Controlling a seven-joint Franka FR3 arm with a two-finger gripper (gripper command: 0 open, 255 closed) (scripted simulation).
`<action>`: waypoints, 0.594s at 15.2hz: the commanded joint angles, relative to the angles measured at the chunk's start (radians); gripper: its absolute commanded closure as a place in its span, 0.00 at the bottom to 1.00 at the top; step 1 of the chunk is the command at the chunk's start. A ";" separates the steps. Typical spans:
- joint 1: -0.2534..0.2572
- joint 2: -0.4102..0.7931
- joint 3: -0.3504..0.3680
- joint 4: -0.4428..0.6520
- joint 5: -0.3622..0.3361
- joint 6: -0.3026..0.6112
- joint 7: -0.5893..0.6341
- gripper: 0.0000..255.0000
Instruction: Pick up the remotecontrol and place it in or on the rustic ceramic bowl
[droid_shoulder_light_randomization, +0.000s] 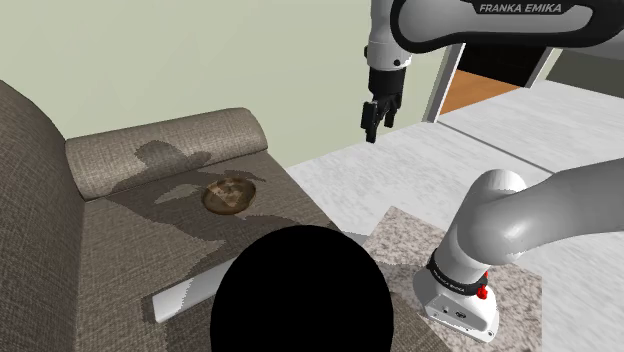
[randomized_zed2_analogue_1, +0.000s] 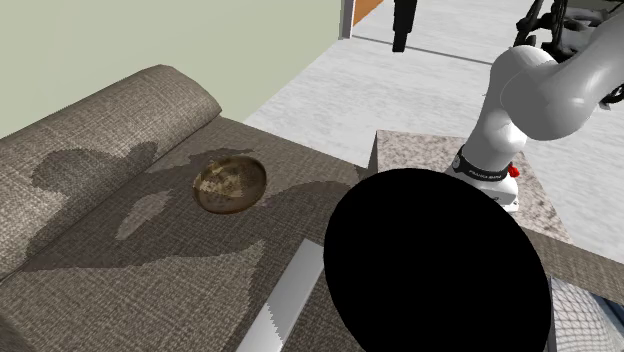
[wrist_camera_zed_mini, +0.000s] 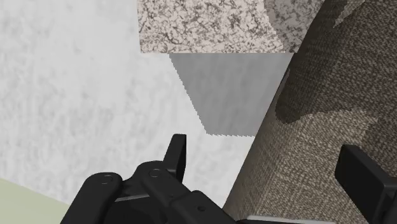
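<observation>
Shoulder view: the all-black two-finger gripper (droid_shoulder_light_randomization: 375, 118) hangs high beside the brown woven-fabric sofa (droid_shoulder_light_randomization: 130, 245), jaws apart. The long flat grey-white hand saw (droid_shoulder_light_randomization: 183, 294) lies on the seat, well apart from the mottled brown ceramic bowl (droid_shoulder_light_randomization: 230, 193).

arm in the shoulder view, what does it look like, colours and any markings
The arm has rounded, glossy white links with dark joints. A dark band near the top carries white FRANKA EMIKA lettering, and a small red mark sits by the dark ring at its base. The jaws are all black.
</observation>
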 joint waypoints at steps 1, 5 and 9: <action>0.000 0.000 0.000 0.000 0.000 0.000 0.000 0.00; 0.053 0.101 0.029 0.006 0.029 0.100 -0.028 0.00; 0.104 0.206 0.060 0.024 0.055 0.193 -0.058 0.00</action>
